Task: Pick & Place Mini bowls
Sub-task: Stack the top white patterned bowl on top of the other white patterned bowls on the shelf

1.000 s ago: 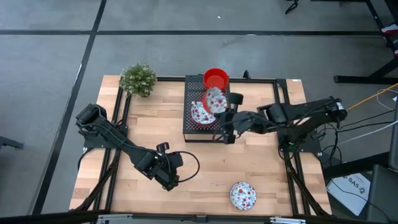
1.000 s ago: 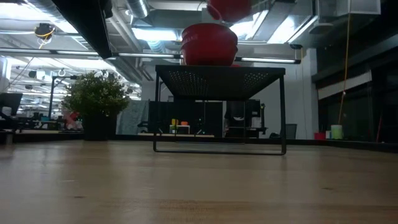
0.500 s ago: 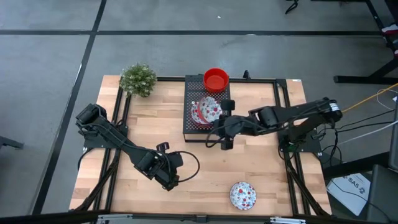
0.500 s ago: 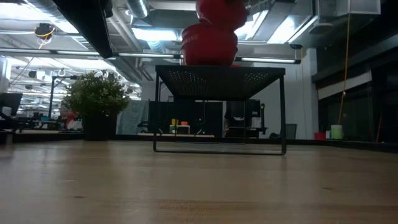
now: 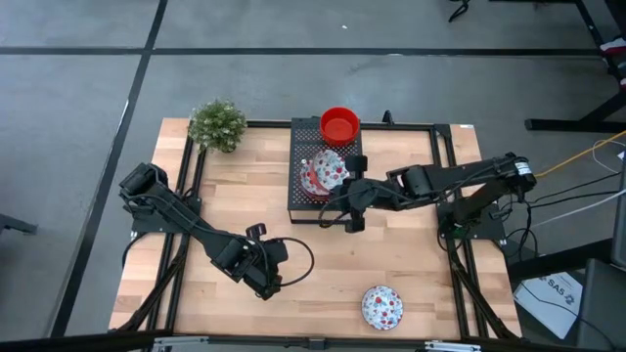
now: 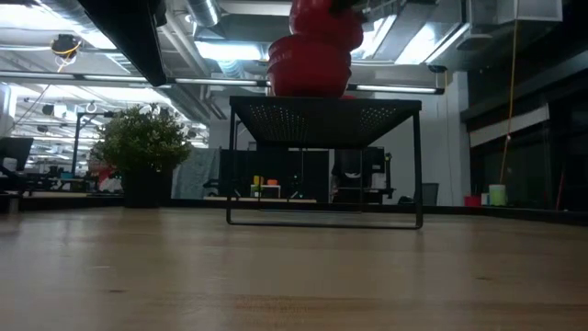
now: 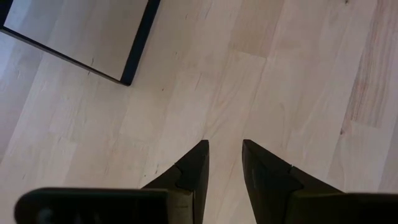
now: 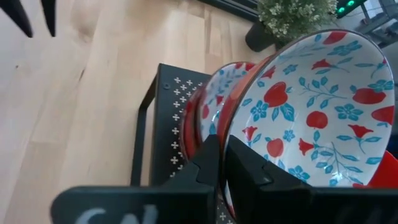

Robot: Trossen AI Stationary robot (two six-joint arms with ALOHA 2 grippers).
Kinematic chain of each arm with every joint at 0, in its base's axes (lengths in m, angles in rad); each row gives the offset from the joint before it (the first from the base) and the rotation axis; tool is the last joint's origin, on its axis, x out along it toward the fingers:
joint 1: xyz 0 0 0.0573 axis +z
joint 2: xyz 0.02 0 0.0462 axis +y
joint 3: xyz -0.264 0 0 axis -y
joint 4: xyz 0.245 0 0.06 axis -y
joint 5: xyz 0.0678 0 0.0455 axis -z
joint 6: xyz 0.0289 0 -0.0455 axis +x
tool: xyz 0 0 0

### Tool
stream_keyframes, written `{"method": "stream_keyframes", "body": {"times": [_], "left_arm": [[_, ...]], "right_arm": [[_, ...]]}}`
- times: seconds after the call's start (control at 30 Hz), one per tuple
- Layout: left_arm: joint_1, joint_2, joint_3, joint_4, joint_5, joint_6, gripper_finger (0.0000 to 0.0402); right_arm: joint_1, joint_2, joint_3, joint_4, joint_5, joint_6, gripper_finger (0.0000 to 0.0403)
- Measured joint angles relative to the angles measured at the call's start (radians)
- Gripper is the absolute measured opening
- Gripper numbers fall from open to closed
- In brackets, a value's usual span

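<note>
Atop the black box (image 5: 325, 168), the right gripper (image 5: 338, 192) pinches a floral bowl's (image 8: 314, 109) rim; released tilted, it could slide off.

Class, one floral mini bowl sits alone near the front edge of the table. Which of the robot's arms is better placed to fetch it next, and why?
Probably the left. The left gripper is free above bare wood, roughly level with the lone floral bowl. The right gripper is at the bowl stack on the black box.

on the black box (image 5: 315, 168), the stacked bowls (image 5: 323, 174) overlap too tightly to count; the floral bowl (image 8: 311, 112) hides those behind it, its rim partly covered by the gripper.
</note>
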Motion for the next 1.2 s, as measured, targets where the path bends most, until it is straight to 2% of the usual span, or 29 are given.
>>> {"method": "stream_keyframes", "body": {"times": [0.2, 0.37, 1.2], "left_arm": [[0.000, 0.000, 0.000, 0.000, 0.000, 0.000, 0.0090], [0.000, 0.000, 0.000, 0.000, 0.000, 0.000, 0.0090], [0.000, 0.000, 0.000, 0.000, -0.011, 0.002, 0.0090]], "right_arm": [[-0.026, 0.000, 0.000, 0.001, -0.006, 0.044, 0.0024], [-0.041, 0.001, 0.000, 0.008, -0.075, 0.062, 0.0025], [-0.076, 0.058, 0.000, 0.033, -0.081, 0.058, 0.0026]]}}
